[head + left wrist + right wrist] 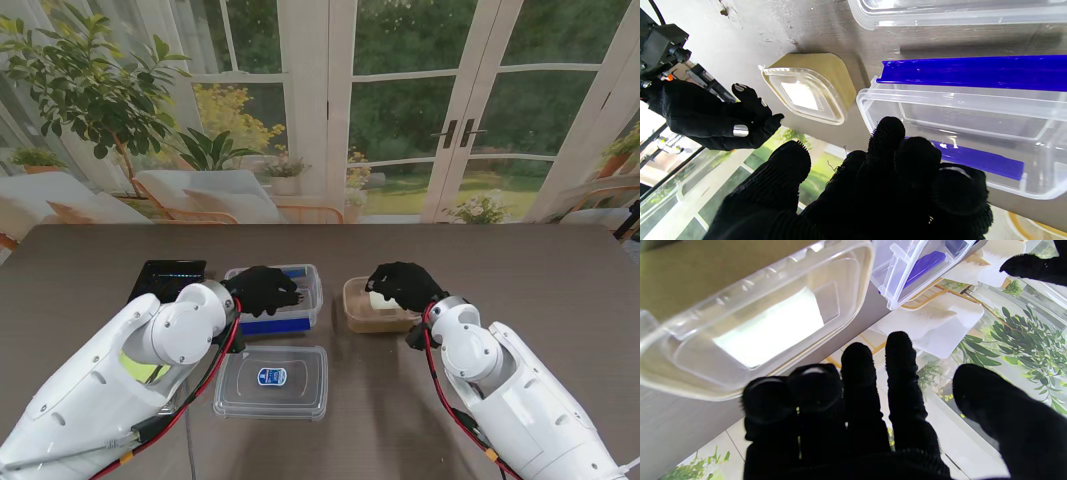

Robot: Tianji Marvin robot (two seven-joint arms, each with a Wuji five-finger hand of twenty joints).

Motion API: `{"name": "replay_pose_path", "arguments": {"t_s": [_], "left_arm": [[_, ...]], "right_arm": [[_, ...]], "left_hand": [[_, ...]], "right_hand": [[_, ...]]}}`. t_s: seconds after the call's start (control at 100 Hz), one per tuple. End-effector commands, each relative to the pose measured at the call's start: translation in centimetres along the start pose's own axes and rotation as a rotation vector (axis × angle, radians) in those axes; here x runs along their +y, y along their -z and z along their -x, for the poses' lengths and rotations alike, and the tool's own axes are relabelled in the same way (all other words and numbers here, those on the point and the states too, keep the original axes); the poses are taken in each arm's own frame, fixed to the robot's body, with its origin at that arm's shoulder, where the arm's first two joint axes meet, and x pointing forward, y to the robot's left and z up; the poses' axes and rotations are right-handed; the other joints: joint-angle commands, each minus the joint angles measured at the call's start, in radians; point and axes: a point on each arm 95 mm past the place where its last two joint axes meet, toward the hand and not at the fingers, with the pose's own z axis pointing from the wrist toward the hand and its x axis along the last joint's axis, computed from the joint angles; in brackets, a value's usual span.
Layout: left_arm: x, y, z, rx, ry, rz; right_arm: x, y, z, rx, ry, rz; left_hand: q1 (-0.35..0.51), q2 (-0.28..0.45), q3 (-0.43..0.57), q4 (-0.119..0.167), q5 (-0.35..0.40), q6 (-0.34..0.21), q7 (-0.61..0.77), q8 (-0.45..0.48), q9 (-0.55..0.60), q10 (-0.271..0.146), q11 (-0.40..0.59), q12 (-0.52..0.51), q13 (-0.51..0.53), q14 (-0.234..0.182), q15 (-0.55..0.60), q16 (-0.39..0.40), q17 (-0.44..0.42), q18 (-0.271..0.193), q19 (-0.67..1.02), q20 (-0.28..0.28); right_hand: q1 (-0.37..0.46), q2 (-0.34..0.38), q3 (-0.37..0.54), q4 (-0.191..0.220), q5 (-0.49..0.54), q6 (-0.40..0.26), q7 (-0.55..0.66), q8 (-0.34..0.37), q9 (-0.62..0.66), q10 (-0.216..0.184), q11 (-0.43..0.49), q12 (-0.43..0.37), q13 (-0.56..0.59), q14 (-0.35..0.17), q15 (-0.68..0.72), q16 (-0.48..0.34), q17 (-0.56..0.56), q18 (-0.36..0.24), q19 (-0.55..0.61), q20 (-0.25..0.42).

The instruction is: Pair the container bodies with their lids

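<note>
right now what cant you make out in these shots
- Stand view: the left hand covers much of the blue-clipped container; its inside is hidden there.
- Stand view: the right hand hides the far part of the tan container.
- Stand view: the label on the clear lid is too small to read.
- Stand view: the left arm cuts off the black object.

Stand view overhead, wrist views close, sharing tan container (pixel 378 306)
</note>
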Motion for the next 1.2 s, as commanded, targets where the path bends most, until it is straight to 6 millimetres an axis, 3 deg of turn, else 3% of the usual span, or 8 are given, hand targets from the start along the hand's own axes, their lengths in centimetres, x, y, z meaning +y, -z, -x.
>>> {"name": "replay_pose_path", "arguments": {"t_s": [0.0,0.12,0.24,0.43,0.55,0.78,1.19], "left_arm": [[0.5,0.6,0.2,0.001,0.003,0.007],[0.9,2.1,0.8,-0.009,0.016,-0.031],[1.4,3.7,1.3,-0.015,0.043,-0.07],[2.4,5.5,2.3,-0.004,0.079,-0.163],[3.1,6.1,2.8,0.006,0.129,-0.199],[4.3,7.2,3.8,-0.003,0.177,-0.278],[4.9,8.8,5.8,-0.036,0.165,-0.321]], "right_arm": [[-0.2,0.6,-0.9,0.013,0.001,-0.01],[0.2,1.3,-1.8,0.028,0.014,0.01],[0.4,2.1,-2.8,0.05,0.007,0.029],[0.2,3.6,-4.3,0.076,-0.011,0.03],[-0.7,4.5,-4.7,0.084,-0.022,0.028],[-1.9,5.6,-5.0,0.119,-0.001,0.056],[-2.3,5.8,-4.7,0.132,0.014,0.06]], "left_hand": [[-0.019,0.027,-0.003,-0.02,-0.009,-0.016,0.003,0.001,-0.017,0.036,-0.041,-0.044,-0.024,0.053,-0.046,-0.017,-0.028,0.01,-0.011,0.023],[-0.016,0.027,-0.009,-0.019,-0.008,-0.019,0.003,0.001,-0.033,0.039,-0.141,-0.166,-0.091,0.083,-0.204,-0.074,-0.134,0.022,-0.123,0.005],[-0.004,0.033,-0.028,-0.017,-0.012,-0.024,0.002,0.001,-0.051,0.037,-0.236,-0.27,-0.171,0.096,-0.375,-0.142,-0.271,0.022,-0.249,-0.053],[0.009,0.033,-0.051,-0.013,0.011,-0.037,0.01,0.004,-0.083,0.018,-0.349,-0.402,-0.285,0.081,-0.64,-0.288,-0.424,-0.009,-0.435,-0.165],[0.023,0.032,-0.057,-0.012,0.023,-0.035,0.013,0.005,-0.115,0.019,-0.39,-0.464,-0.348,0.073,-0.749,-0.35,-0.494,-0.029,-0.544,-0.234],[0.035,0.024,-0.062,-0.01,0.031,-0.028,0.016,0.007,-0.147,0.017,-0.414,-0.521,-0.417,0.058,-0.849,-0.408,-0.56,-0.053,-0.673,-0.285],[0.029,0.011,-0.05,-0.01,0.016,-0.039,0.01,0.005,-0.189,-0.011,-0.427,-0.55,-0.46,0.031,-0.896,-0.431,-0.597,-0.086,-0.755,-0.296]], "right_hand": [[-0.031,0.013,-0.015,0.023,-0.026,-0.036,-0.008,0.023,-0.022,-0.016,-0.018,-0.025,-0.03,0.019,-0.006,0.0,-0.278,-0.008,-0.016,-0.001],[-0.032,0.015,-0.022,0.023,-0.045,-0.044,-0.017,0.037,-0.047,-0.016,-0.08,-0.087,-0.055,0.028,-0.08,-0.028,-0.289,-0.001,-0.035,-0.005],[-0.028,0.018,-0.031,0.023,-0.076,-0.053,-0.024,0.049,-0.079,-0.018,-0.163,-0.177,-0.113,0.051,-0.273,-0.109,-0.332,0.021,-0.133,-0.041],[-0.03,0.039,-0.098,0.026,-0.174,-0.088,-0.052,0.052,-0.174,-0.048,-0.312,-0.311,-0.24,0.03,-0.666,-0.274,-0.47,0.022,-0.448,-0.219],[-0.032,0.029,-0.128,0.027,-0.217,-0.099,-0.055,0.056,-0.216,-0.062,-0.356,-0.356,-0.286,0.01,-0.804,-0.336,-0.517,0.006,-0.553,-0.275],[-0.037,0.006,-0.137,0.025,-0.225,-0.101,-0.053,0.057,-0.231,-0.067,-0.363,-0.37,-0.303,-0.001,-0.848,-0.355,-0.527,0.003,-0.574,-0.285],[-0.036,0.003,-0.138,0.025,-0.222,-0.099,-0.046,0.06,-0.23,-0.067,-0.364,-0.384,-0.306,-0.008,-0.878,-0.368,-0.531,0.0,-0.591,-0.289]]}}
